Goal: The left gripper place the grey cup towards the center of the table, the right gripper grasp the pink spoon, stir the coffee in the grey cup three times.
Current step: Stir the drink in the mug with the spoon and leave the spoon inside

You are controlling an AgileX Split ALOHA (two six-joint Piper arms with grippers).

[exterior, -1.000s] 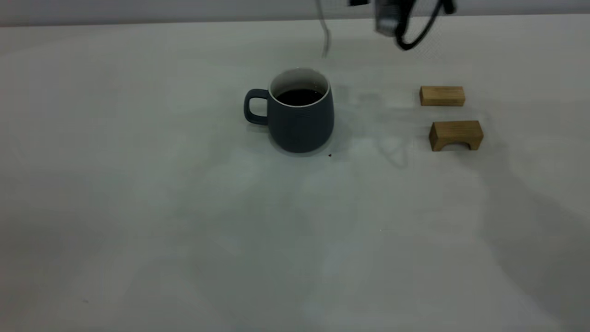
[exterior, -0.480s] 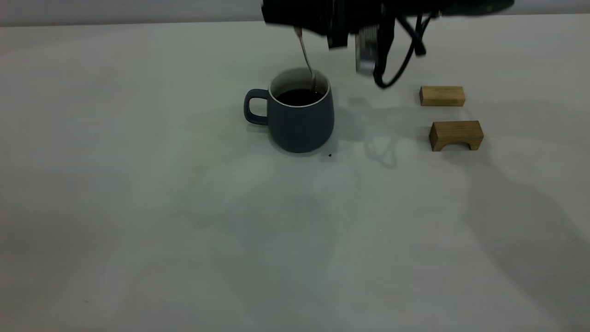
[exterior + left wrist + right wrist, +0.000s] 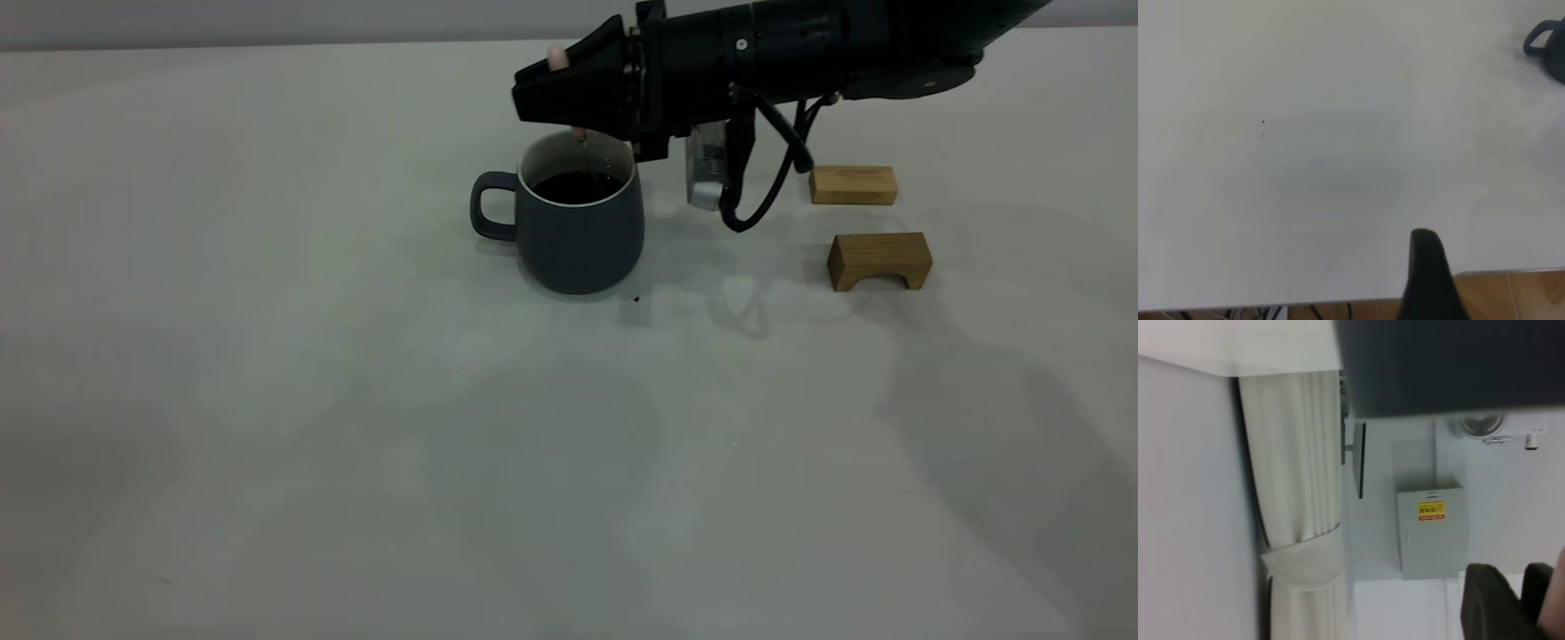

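Grey cup upright near mid-bench, handle toward the left arm's side, coffee well below the rim. Right gripper level just above the rim, jaws clamped on the pink spoon, pink handle tip poking above, thin neck dropping into the cup. Bowl likely dipped, though hidden. Best to stir in small slow circles, clear of the wall, spoon kept near vertical, no sideways push on the cup. Left gripper parked at the bench edge, well away; jaws' state impossible to tell. Two wooden blocks beside, untouched.
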